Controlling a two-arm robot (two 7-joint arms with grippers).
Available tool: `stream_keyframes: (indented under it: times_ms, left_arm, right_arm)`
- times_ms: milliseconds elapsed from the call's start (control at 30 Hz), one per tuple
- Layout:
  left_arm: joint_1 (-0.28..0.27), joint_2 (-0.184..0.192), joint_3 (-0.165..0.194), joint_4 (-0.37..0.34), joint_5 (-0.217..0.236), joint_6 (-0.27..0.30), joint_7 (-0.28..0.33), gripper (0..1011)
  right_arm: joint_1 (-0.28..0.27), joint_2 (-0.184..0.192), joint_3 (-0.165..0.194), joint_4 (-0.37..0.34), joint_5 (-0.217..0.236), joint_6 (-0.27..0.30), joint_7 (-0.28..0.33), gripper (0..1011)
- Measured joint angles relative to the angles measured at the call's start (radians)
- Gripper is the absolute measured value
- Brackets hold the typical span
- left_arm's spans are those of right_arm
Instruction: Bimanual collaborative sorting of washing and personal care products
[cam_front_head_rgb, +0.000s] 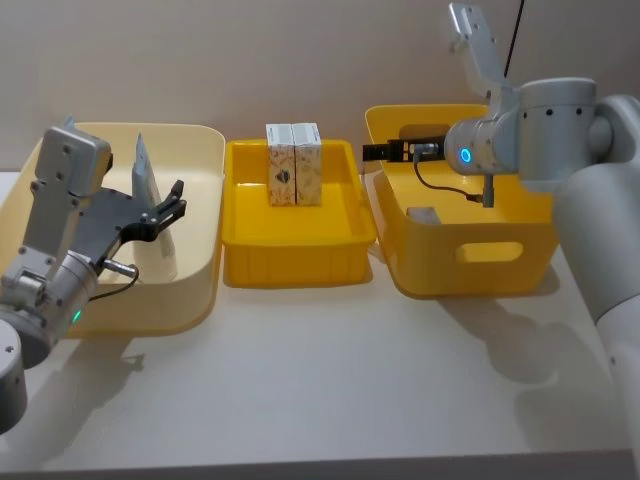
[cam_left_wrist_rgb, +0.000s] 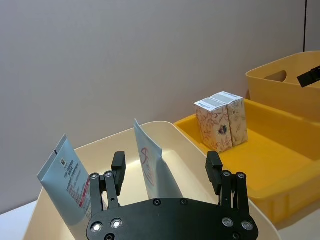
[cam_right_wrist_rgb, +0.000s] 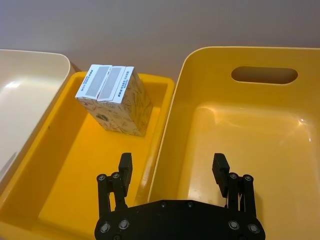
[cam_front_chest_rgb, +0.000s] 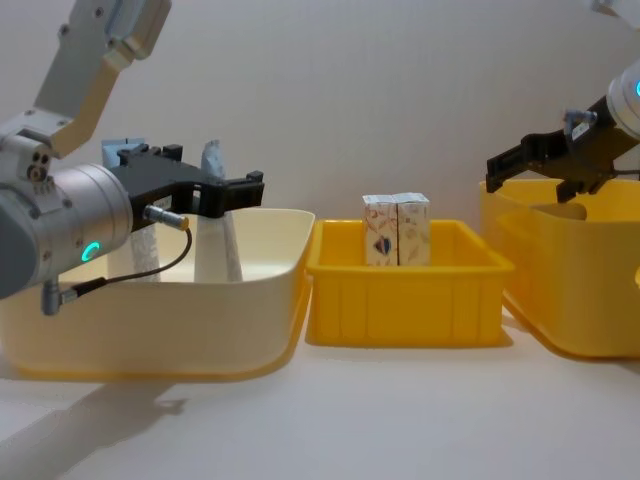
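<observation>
At 9 o'clock on the tabletop (cam_front_head_rgb: 330, 380), the left end effector (cam_front_head_rgb: 172, 203) hangs over the cream tub (cam_front_head_rgb: 205, 150), its jaws spread and empty. Just beyond it, two squeeze tubes (cam_left_wrist_rgb: 66, 172) stand on end in that tub, crimped ends up. At 12 o'clock, two cartons (cam_front_head_rgb: 293, 165) stand touching at the far end of the yellow tray (cam_front_head_rgb: 298, 268). At 2 o'clock, the right end effector (cam_front_head_rgb: 377, 152) hovers open, holding nothing, above the tray-side rim of the deep yellow tub (cam_front_head_rgb: 480, 262).

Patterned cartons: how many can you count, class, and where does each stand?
2: left carton and right carton stand upright, side by side, in the middle yellow tray; tub walls may hide others.
</observation>
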Motion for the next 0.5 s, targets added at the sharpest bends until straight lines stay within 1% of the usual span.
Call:
stream_keyframes:
  times_ms: [233, 500]
  left_arm:
    - [-0.027, -0.011, -0.014, 0.059, -0.013, -0.014, -0.025, 1000]
    - [-0.042, -0.021, -0.027, 0.108, -0.028, -0.028, -0.047, 1000]
  right_arm:
    - [0.000, 0.000, 0.000, 0.000, 0.000, 0.000, 0.000, 1001]
    - [0.000, 0.000, 0.000, 0.000, 0.000, 0.000, 0.000, 1001]
